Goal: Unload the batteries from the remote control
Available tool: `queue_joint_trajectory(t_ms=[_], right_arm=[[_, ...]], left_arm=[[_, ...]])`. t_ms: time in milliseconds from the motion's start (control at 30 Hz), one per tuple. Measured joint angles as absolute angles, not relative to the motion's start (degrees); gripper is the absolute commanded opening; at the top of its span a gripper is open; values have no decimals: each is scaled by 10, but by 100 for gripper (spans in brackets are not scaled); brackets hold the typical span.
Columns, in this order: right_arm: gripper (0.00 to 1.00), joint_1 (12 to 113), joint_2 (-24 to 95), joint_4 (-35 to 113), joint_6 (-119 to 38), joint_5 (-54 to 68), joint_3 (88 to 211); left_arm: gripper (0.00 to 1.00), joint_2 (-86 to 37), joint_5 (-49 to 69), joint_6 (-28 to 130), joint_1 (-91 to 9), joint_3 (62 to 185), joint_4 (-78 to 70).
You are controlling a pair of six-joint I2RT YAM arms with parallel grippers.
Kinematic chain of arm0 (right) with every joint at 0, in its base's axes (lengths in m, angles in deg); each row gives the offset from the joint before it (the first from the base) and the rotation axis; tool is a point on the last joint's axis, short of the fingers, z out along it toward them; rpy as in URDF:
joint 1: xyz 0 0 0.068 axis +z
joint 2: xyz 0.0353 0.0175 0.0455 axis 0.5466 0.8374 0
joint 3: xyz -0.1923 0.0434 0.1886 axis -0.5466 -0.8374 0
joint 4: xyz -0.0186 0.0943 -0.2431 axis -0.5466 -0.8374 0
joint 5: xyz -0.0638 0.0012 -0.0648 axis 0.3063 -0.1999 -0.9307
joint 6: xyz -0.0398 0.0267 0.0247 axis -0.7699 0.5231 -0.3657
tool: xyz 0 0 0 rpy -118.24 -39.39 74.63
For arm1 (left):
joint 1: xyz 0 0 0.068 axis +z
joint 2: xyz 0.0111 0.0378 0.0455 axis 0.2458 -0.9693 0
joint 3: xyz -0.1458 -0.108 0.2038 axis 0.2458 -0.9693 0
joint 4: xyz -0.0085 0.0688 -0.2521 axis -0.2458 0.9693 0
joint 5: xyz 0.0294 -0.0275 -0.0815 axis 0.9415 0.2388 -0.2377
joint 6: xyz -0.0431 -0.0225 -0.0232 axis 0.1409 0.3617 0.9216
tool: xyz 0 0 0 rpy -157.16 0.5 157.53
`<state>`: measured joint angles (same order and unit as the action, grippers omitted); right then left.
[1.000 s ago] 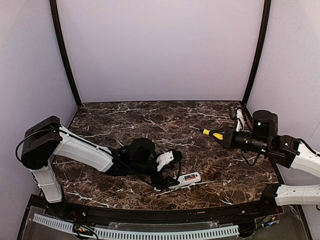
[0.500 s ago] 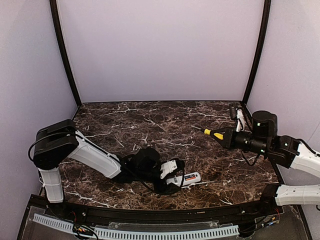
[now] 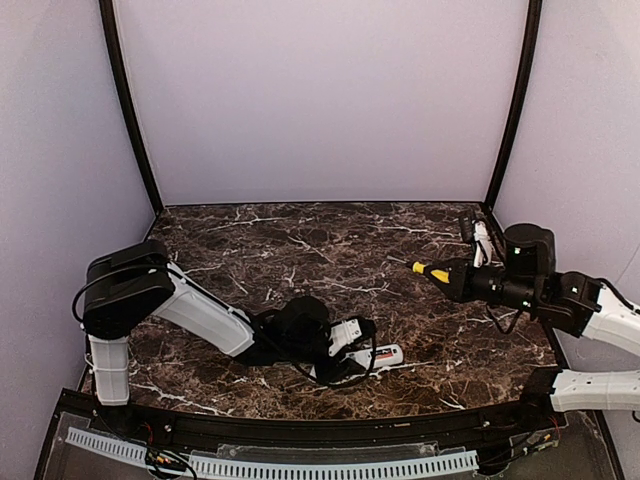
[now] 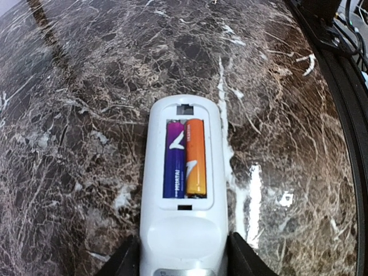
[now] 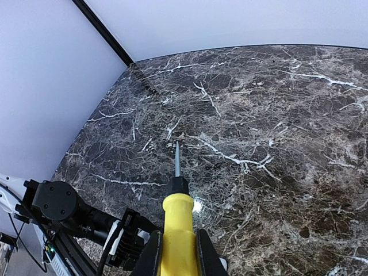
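Fingers on the left arm, the left fingers, were closed against both long sides of the remote control, gripping its near end. From the left wrist camera I saw the remote control lying flat on the table, back face up, its far end pointing away from the fingers. It was a slim white bar with rounded corners. Its cover was off and the recess was open, and the batteries sat in it side by side, lengthwise. One was purple, on the left of that view, and the other was orange, with white lettering on both that I could not read.

From the overhead camera the remote control lay near the front edge of the table, a little right of centre.

On the other side, the right fingers were shut on the yellow handle of a screwdriver. It was held above the table, well apart from the remote control, with its thin metal tip pointing out over the marble.

That table was dark brown marble with white veins and glossy enough to show glare spots. Plain pale lilac walls enclosed it on three sides, and black posts ran up the back corners.
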<state>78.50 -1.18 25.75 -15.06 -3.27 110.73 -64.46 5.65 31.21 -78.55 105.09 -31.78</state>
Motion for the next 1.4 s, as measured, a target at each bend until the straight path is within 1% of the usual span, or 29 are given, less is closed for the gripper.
queue_joint_trajectory(t_ms=[67,133,467,533,600,633,667,700,767,900,1100,1400], right_arm=[[0,785,-16,252,-155,-36,1108],[0,785,-20,245,-158,-40,1108],[0,785,-63,201,-170,-64,1113],[0,785,-71,194,-170,-68,1113],[0,785,-77,188,-170,-71,1113],[0,785,-79,186,-170,-71,1113],[0,785,-81,185,-170,-72,1113],[0,785,-82,183,-170,-73,1113],[0,785,-83,179,-170,-73,1113],[0,785,-84,172,-170,-73,1113],[0,785,-81,165,-170,-73,1114],[0,785,-71,165,-169,-73,1117]], left_arm=[[42,-650,55,311,-787,1063,-310],[41,-652,57,309,-790,1075,-293],[41,-673,82,325,-839,1128,-260],[45,-686,89,336,-848,1139,-264],[51,-696,98,342,-854,1145,-273],[57,-698,101,346,-856,1149,-274],[60,-702,104,349,-859,1151,-277],[66,-704,106,353,-861,1153,-281],[72,-708,112,354,-863,1154,-291],[78,-712,119,354,-865,1154,-301],[79,-714,120,339,-865,1143,-324],[72,-716,102,318,-863,1122,-369]])
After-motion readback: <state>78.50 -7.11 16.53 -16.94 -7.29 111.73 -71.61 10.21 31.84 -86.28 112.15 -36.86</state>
